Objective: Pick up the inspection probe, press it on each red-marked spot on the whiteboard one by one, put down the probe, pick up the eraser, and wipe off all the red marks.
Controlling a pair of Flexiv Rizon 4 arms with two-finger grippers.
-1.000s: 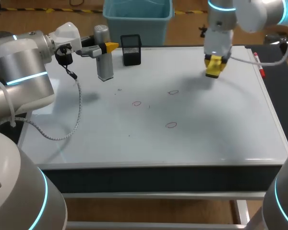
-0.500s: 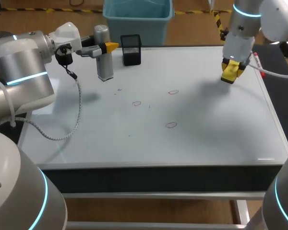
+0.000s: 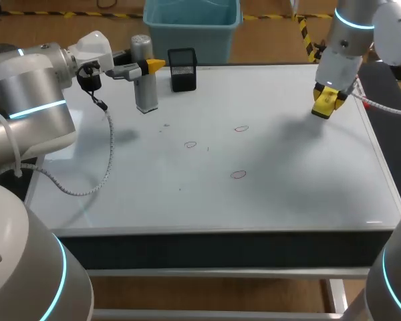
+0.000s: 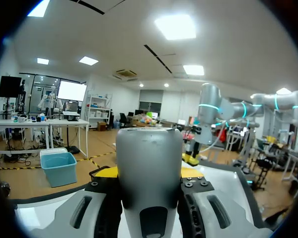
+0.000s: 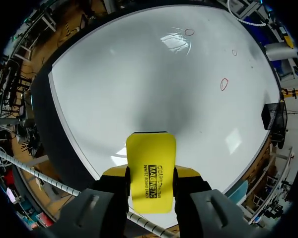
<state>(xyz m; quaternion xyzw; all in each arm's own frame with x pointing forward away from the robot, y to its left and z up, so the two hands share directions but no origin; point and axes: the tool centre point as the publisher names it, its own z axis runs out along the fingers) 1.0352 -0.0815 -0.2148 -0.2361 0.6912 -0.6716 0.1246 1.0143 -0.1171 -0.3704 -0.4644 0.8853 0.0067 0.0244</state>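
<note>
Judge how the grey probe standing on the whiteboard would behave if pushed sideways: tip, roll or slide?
The inspection probe is tall, narrow and upright, so a sideways push would probably tip it. Its round body would likely roll once down. It looks rigid and smooth, perhaps slippery for the left gripper at its top.

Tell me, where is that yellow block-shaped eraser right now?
In the head view the yellow block-shaped eraser is clamped in the right gripper, over the whiteboard near its far right edge.
</note>
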